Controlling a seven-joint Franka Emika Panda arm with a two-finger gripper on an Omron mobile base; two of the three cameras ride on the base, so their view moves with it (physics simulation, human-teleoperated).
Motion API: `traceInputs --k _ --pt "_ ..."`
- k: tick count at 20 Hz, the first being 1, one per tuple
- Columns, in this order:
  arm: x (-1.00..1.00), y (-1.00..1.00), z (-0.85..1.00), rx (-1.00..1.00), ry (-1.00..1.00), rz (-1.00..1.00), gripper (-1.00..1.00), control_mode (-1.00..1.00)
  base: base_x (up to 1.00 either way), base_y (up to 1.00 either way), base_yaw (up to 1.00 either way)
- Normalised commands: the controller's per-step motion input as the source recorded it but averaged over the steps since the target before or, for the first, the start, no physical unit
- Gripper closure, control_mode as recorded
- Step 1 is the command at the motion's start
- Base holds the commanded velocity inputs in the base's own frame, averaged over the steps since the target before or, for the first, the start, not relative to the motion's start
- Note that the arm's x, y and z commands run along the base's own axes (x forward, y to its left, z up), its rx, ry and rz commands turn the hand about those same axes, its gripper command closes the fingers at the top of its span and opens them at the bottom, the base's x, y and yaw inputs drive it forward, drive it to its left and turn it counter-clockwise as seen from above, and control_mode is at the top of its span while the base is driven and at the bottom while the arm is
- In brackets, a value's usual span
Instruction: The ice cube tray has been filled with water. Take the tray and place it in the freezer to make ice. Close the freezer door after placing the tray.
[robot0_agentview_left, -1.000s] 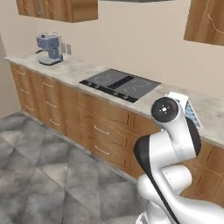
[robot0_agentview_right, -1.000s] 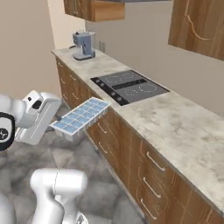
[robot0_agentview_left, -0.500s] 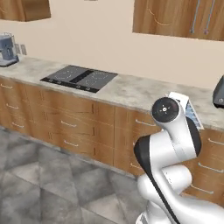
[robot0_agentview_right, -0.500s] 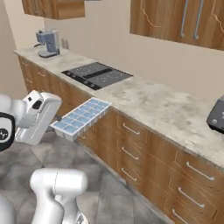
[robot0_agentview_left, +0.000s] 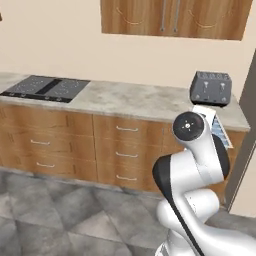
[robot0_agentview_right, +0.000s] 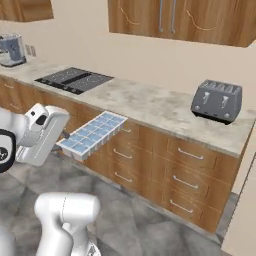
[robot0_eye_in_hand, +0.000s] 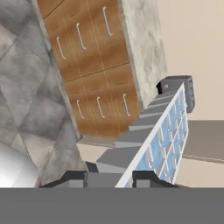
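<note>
Currently: tray (robot0_agentview_right: 93, 134) clamped at its near end by gripper (robot0_eye_in_hand: 114, 178), carried level in mid-air in front of the lower drawers (robot0_agentview_right: 182, 169), clear of the counter (robot0_agentview_right: 150, 102).
Contents: water (robot0_agentview_right: 98, 131) in 2 rows of pale blue cells, no spill seen.
Nearby: toaster (robot0_agentview_right: 216, 101) on counter at right; hob (robot0_agentview_right: 75, 80) far left; coffee machine (robot0_agentview_right: 11, 50) beyond it.
Freezer: possibly the dark edge at far right of the left base view; cannot tell.
Done, judged: tray picked up.
Left: reach freezer, place tray inside, shut door.
</note>
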Motion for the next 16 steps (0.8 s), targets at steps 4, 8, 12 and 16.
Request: traceInputs --k 4,8,12,16 --pt "0.00 0.00 0.00 0.00 0.00 0.00 1.00 1.00 -0.76 0.01 -0.41" --pt "0.00 0.00 0.00 0.00 0.00 0.00 1.00 1.00 -0.80 0.00 -0.42" --pt "0.00 0.00 0.00 0.00 0.00 0.00 1.00 1.00 -0.80 0.05 -0.42" --pt "0.00 0.00 0.00 0.00 0.00 0.00 1.00 1.00 -0.97 0.06 -0.40"
